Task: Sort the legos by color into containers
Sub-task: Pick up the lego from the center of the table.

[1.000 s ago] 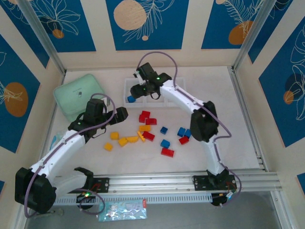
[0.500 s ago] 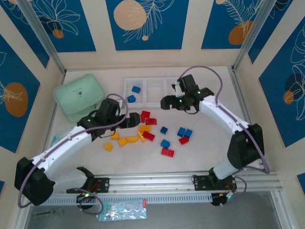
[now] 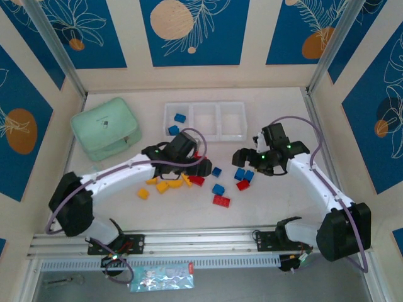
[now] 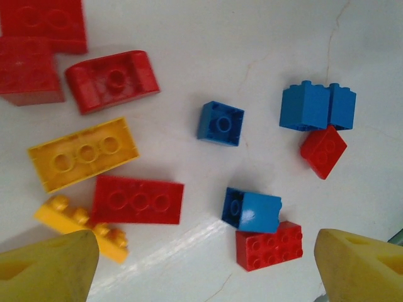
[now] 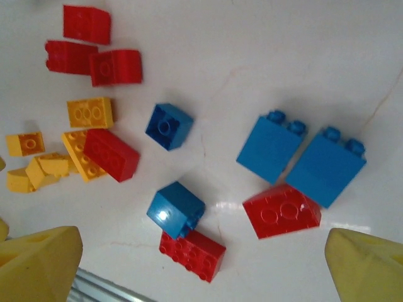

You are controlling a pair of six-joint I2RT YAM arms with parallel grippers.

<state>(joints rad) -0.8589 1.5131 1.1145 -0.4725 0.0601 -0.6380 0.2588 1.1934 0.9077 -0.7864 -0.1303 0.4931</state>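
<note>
Pick step: left gripper (image 4: 204, 258) and right gripper (image 5: 203, 251) both spread, empty, above loose legos (image 3: 218, 189) on desk (image 3: 264, 207). Two blues (image 3: 179, 117) already in containers' (image 3: 204, 121) left compartment; next, descend squarely on one brick.

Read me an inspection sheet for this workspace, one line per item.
Surface: white table, faint lines.
Job's things: tray, two blue bricks in its left compartment; loose bricks, red, yellow and blue, on the table.
Clutter: green box; packet at the near edge.
Grippers: left gripper and right gripper open, empty, over loose bricks.
Cables: purple cable looped along each arm.
Surroundings: blue patterned panels, metal frame.
</note>
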